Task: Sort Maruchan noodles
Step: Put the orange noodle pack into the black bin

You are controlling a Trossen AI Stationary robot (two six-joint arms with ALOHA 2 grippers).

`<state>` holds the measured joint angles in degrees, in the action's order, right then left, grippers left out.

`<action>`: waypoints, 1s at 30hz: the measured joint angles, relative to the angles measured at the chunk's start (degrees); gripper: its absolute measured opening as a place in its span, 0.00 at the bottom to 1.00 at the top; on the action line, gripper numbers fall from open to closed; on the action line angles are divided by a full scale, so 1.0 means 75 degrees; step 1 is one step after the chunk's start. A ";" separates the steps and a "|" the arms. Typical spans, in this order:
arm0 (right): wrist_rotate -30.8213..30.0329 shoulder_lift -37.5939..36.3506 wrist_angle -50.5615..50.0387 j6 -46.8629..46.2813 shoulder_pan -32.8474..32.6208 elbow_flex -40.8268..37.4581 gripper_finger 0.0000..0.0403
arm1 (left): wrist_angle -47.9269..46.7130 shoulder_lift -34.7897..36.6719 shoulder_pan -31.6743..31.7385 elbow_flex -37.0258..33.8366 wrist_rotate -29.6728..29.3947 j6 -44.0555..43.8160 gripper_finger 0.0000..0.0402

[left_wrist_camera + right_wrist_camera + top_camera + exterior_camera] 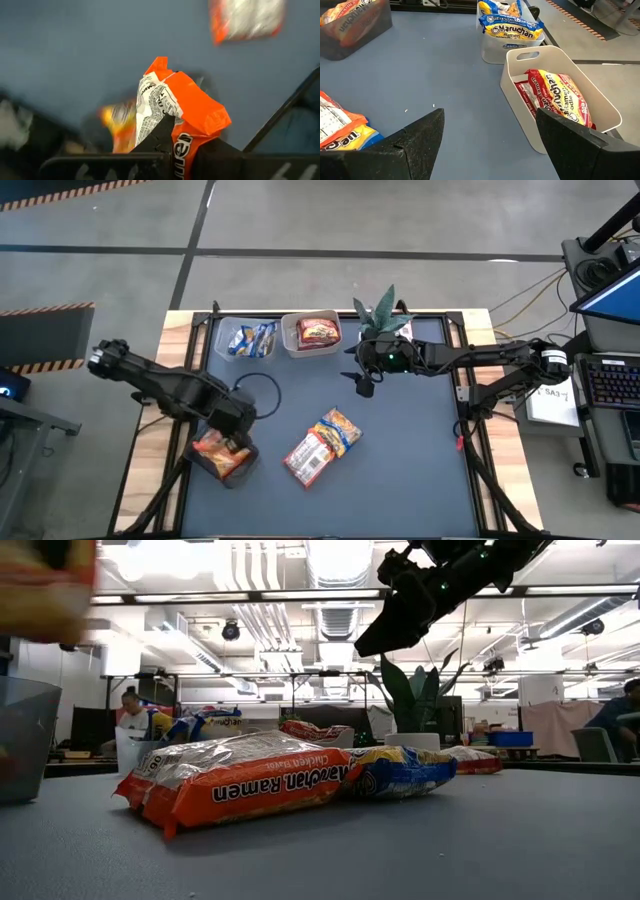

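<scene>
Gripping an orange packet (192, 107), left hand (232, 442) blurred, right hand (487, 137) spread apart.

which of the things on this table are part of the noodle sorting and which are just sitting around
Job:
orange crinkly plastic noodle packet, in the shut left pincer
orange packet and blue-yellow packet on the mat
clear plastic tubs

Lying about:
green potted plant
keyboard

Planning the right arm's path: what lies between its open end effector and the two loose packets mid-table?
Only bare grey mat. In the high view nothing sits between the right end effector and the loose packets.
</scene>
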<state>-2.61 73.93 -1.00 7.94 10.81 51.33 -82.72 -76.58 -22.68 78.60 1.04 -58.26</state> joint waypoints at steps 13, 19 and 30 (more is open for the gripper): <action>-0.0003 0.0000 -0.0003 0.0003 0.0000 -0.0003 0.75 | 0.2350 0.1160 -0.0114 -0.2930 0.1284 -0.0573 0.00; -0.0003 0.0000 -0.0003 0.0000 0.0000 -0.0003 0.75 | 0.3736 0.1631 -0.0120 -0.4227 0.1554 -0.0840 0.00; -0.0008 0.0000 0.0000 0.0000 0.0015 -0.0003 0.75 | 0.4261 0.2019 -0.0120 -0.4741 0.1185 -0.2176 0.07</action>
<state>-2.67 73.93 -0.99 7.94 10.92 51.31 -50.76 -61.44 -23.57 43.05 9.93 -74.58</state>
